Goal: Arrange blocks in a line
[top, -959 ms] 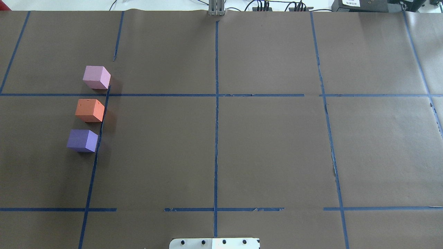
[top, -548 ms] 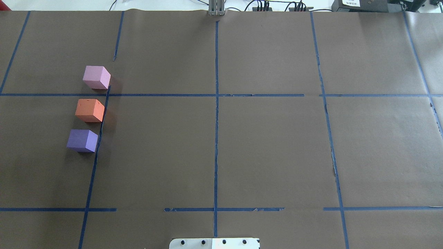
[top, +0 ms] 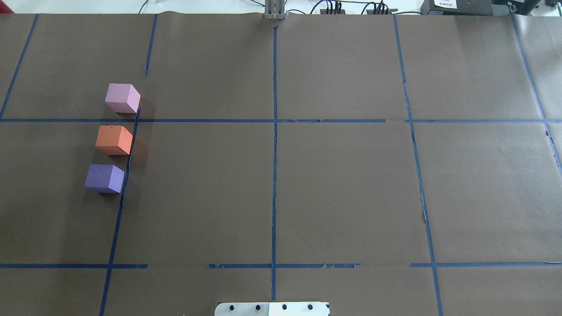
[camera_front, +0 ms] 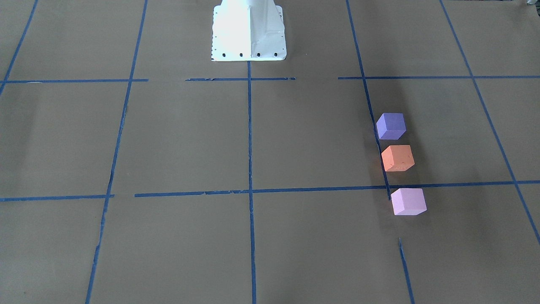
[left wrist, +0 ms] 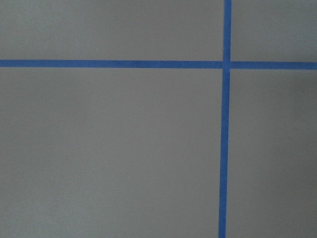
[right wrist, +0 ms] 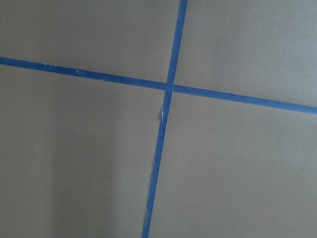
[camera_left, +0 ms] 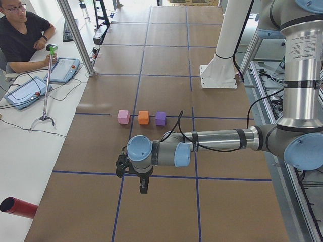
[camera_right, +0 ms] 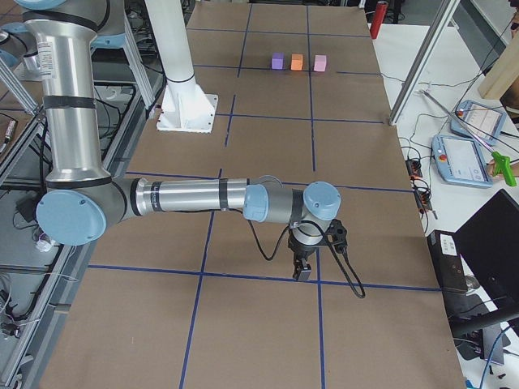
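Left pincer (camera_left: 144, 188), right pincer (camera_right: 302, 271): hanging over the bench (top: 342, 188); both empty; whether open or closed cannot be told. Pink-lilac block (top: 122, 98), orange block (top: 113, 140), violet-blue block (top: 104, 178): sitting spaced in a line beside blue tape (top: 117, 219), on the robot's left, apart from both pincers.

A bench (top: 342, 184) covered in brown paper fills the frames, squared off by blue tape (top: 274, 175). Black cables (top: 327, 6) bunch at the overhead view's top edge. In the left side view a white side table (camera_left: 20, 151) runs down the left, carrying a pendant (camera_left: 63, 69). A seated person (camera_left: 22, 35) is at upper left, with what may be a red tube (camera_left: 17, 207) at lower left.
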